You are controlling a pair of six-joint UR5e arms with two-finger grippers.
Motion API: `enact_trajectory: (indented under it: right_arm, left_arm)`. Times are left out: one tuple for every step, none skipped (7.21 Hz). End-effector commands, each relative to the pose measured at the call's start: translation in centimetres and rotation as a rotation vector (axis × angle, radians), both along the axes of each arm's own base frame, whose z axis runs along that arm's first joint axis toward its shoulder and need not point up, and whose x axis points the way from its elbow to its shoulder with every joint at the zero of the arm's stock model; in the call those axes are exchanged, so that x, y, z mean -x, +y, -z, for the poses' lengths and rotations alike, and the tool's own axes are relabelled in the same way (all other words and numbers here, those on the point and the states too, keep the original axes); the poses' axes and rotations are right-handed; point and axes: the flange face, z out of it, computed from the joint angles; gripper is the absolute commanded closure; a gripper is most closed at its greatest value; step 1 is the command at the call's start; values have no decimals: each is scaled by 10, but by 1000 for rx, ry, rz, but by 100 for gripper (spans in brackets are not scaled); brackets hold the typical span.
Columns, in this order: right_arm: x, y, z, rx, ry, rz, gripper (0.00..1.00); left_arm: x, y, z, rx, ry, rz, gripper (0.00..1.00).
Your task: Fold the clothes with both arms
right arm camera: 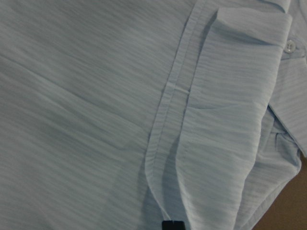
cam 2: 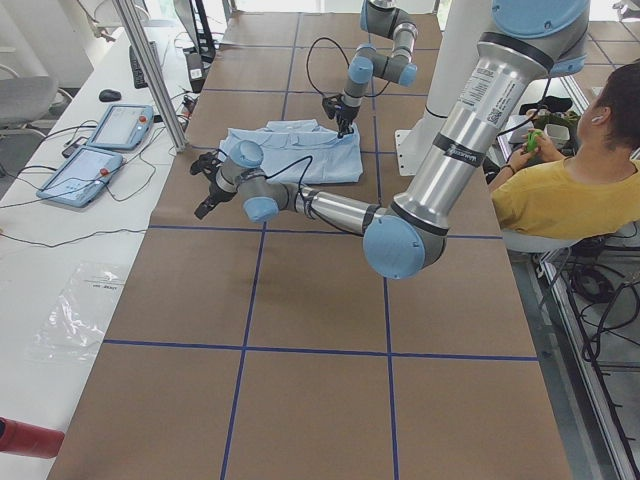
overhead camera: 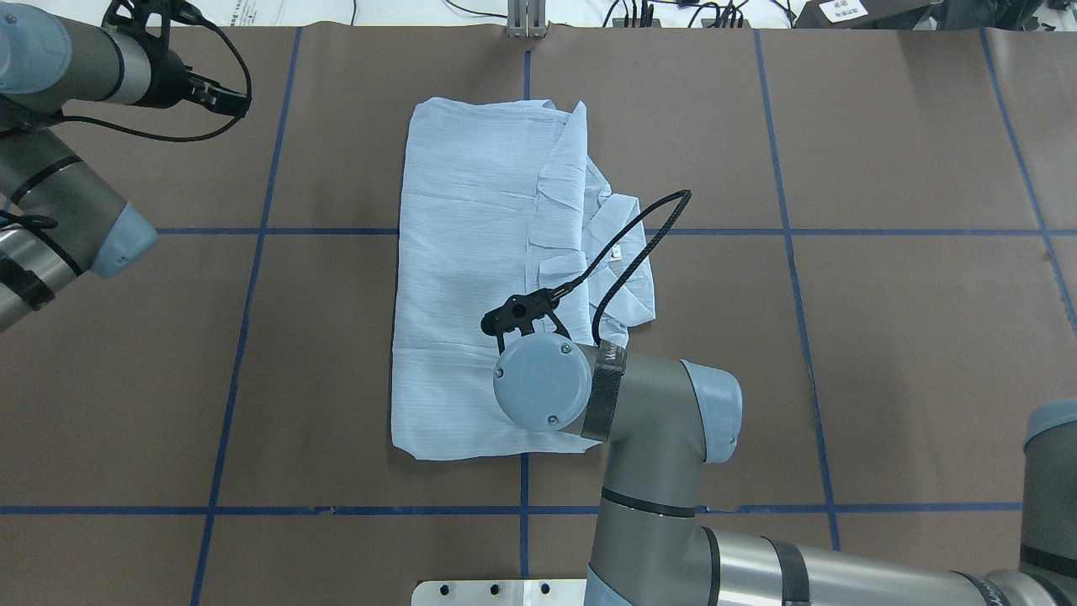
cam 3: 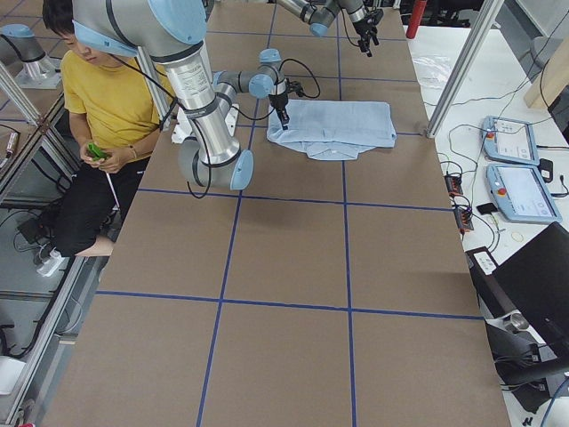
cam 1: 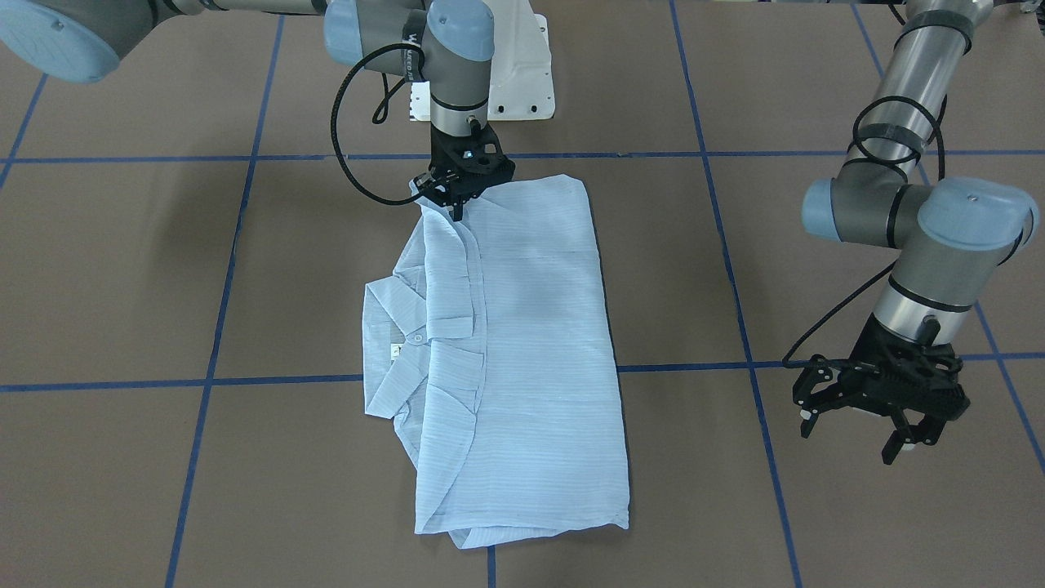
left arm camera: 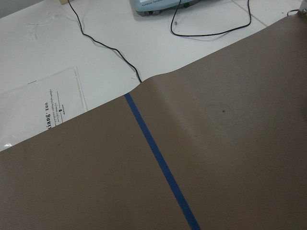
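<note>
Pale blue and finely striped, the shirt (cam 1: pixel 531 343) lies on the brown paper worktop (cam 1: pixel 122 269), folded into a long block that runs away from the robot's white base (cam 1: pixel 522 73). Its collar (cam 1: pixel 400 327) juts out along the side towards the robot's right, with one small white button (cam 1: pixel 417 336) showing at the neck. A folded front edge runs the length of the block just beside the collar.

At the end of the shirt nearest the base, on the collar side, the right gripper (cam 1: pixel 455 214) points straight down. Its jaws are clenched on the corner of that folded edge, where the fabric peaks up a little to meet them. The right wrist camera sees only crinkled cloth, with one black fingertip (right arm camera: pixel 172 225) at the bottom of the view.

Over on the robot's left, the left gripper (cam 1: pixel 849 437) hangs above bare paper, well apart from the shirt, with its jaws spread wide and nothing between them. Blue tape lines (cam 1: pixel 231 269) mark the paper into squares.

On the white side table past the far edge lie two pendants (cam 2: pixel 120 125) and a clear plastic bag (left arm camera: pixel 43 110). A person (cam 2: pixel 560 190) in a yellow top sits behind the robot.
</note>
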Motion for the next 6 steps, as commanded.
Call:
enact_trajectory:
  right_arm:
    - [-23,-10,-3,-1,-16,-34,100]
    - [-49,-13,-17,2,-20,-56,100]
    - [-80,-4,-45,27,-16,-85,100]
    - [-95,1,-71,96,-8,-160,100]
    - [-95,3,-82,163,-11,-239,100]
    - [-89,11,-88,212,-16,-291,79]
  left_arm:
    - [-1,1,0,-1,2,-3,0]
    - [-1,2,-1,13,12,7,0]
    - [0,2,1,17,19,11,0]
    - [1,4,2,15,21,12,0]
    - [1,4,0,18,20,12,0]
    - [1,4,0,18,20,12,0]
